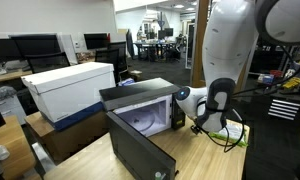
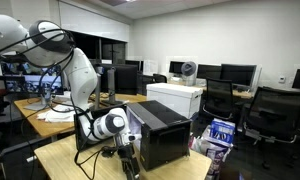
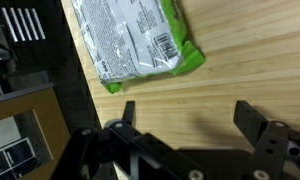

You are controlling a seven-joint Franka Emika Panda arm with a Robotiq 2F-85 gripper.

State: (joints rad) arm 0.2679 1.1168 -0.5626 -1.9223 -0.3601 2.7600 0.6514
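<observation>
The arm (image 1: 233,42) is a run of fat, glossy white shells filling the upper right of an exterior view, with black rings at the joints (image 1: 220,97). Black cables (image 2: 52,40) loop along it at the upper left of an exterior view (rather untidily). The gripper (image 3: 185,108), across the bottom of the wrist view, is matt black, with square-ended fingers (image 3: 246,116) on pinned linkage bars.

2 exterior cameras stand back at mid-range from the wooden table (image 1: 85,160) (image 2: 60,160), facing the microwave (image 1: 140,105) (image 2: 160,130) and the arm (image 1: 235,50) (image 2: 78,68) from different sides. The wrist camera looks down at a slant, close over the table and a green packet (image 3: 135,40).
</observation>
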